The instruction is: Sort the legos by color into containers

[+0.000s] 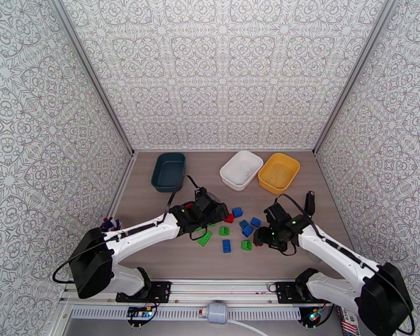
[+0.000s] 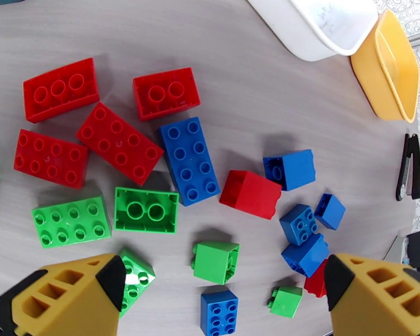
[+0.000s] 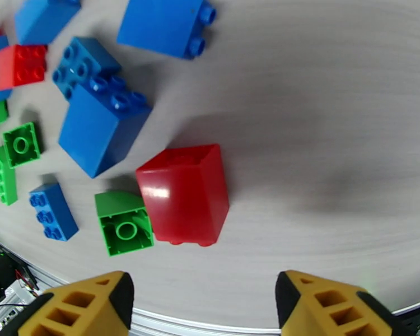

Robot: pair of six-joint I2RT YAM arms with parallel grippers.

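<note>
Near the middle of the table (image 1: 171, 259), the legos (image 1: 235, 226) are scattered in a loose mixed pile, with red, green and blue pieces all lying on the tabletop. Along the far edge the containers are set out: the dark teal tub (image 1: 168, 170) to the left, then the white tub (image 1: 241, 169) and the yellow tub (image 1: 278, 172), these two just beside each other. The left gripper (image 2: 224, 298) is held spread wide over the pile (nothing is caught between its fingers) — a long blue brick (image 2: 189, 161) and several red bricks (image 2: 119, 142) lie ahead of it. The right gripper (image 3: 203, 301) is likewise parted and empty — a red brick (image 3: 185, 194), tipped on its side, is seen just ahead of it, touched by a small green brick (image 3: 123, 222).
</note>
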